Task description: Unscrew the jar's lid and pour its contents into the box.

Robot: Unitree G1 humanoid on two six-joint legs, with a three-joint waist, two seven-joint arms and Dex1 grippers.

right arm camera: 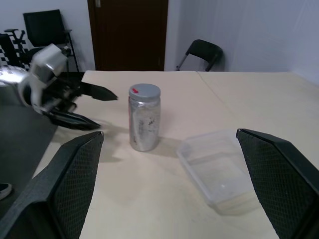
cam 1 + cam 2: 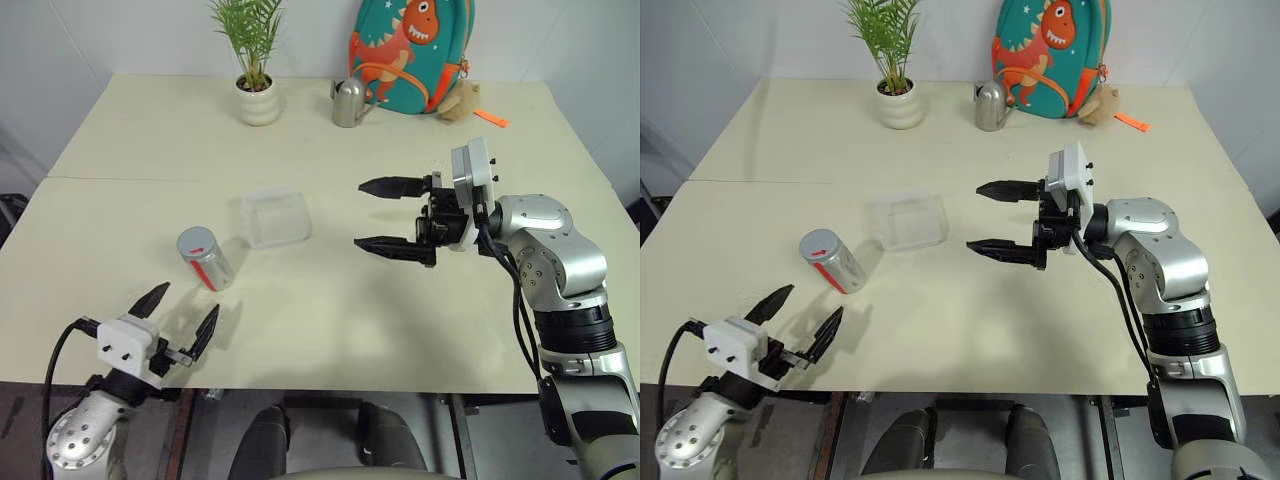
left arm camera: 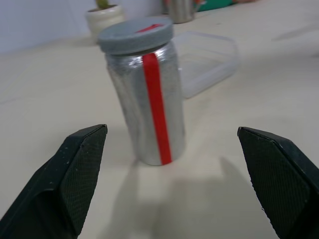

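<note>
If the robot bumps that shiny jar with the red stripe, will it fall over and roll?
Probably. The jar stands tall on a narrow base, so a knock up high could tip it. Its round sides would likely roll then. The lid looks shut, so spilling seems unlikely.

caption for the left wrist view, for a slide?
Open left tool lined up on the upright jar, grey lid on, clear box behind.

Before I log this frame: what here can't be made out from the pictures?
- Contents of the silvery cylindrical jar with the red stripe: hidden in every view by its reflective wall and round grey screw lid.
- Inside of the shallow clear plastic box: too faint in the head views to tell if anything lies in it.
- Left gripper fingers: rear parts cut off by the left wrist view's edge.
</note>
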